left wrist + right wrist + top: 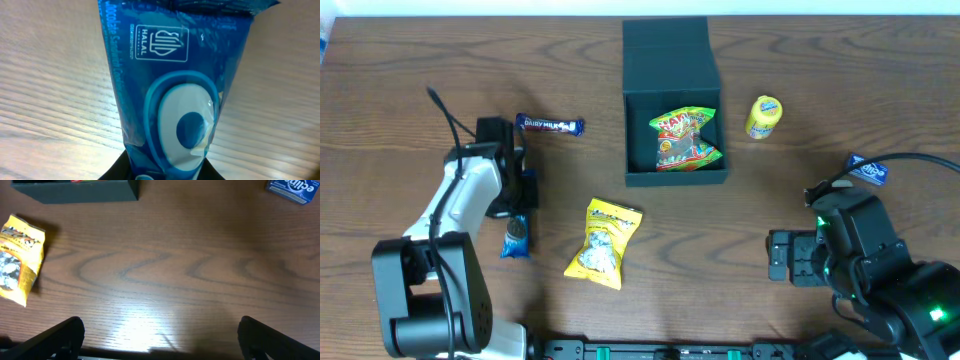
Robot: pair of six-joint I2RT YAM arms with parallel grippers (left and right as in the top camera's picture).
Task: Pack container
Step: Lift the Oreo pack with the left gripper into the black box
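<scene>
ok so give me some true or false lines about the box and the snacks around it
1. The box has its lid open. True.
2. The box is empty. False: a red and green sweet packet lies inside it.
3. The chocolate bar is inside the box. False: it lies on the table, to the left of the box.
4. The right gripper is open with nothing between its fingers. True.
5. The yellow packet lies on the table, outside the box. True.
</scene>
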